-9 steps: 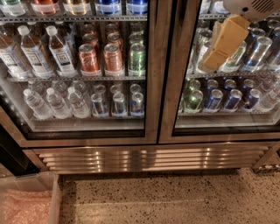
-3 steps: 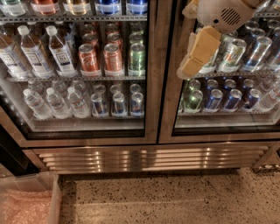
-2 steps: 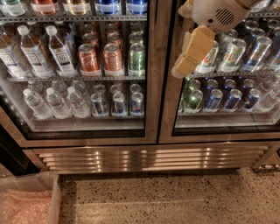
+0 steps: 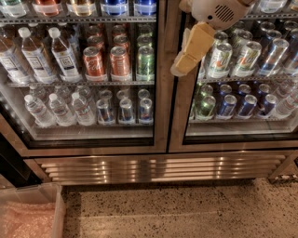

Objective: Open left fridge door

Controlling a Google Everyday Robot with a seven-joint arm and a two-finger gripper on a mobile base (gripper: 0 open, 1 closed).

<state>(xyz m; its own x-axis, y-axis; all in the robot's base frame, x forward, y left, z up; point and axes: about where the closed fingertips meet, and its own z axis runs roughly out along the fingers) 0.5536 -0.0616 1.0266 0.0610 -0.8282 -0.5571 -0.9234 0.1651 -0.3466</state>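
Observation:
The fridge (image 4: 158, 168) fills the view, with a louvred steel grille at its base. The left fridge door (image 4: 161, 93) is a glass pane in a steel frame and stands closed, flush with the right door (image 4: 242, 139). Behind it are water bottles, red, green and blue cans. My gripper (image 4: 182, 62) hangs from the white wrist (image 4: 216, 11) at the top. It points down and left, in front of the right door's inner edge, just right of the seam between the doors.
A clear plastic bin (image 4: 55, 209) with pinkish contents stands on the speckled floor (image 4: 186, 209) at the lower left. A dark gap (image 4: 9, 162) lies left of the fridge. The right door shows silver-green and blue cans.
My gripper has moved left and slightly down across the right door, from over the cans toward the seam between the doors. Both doors remain closed.

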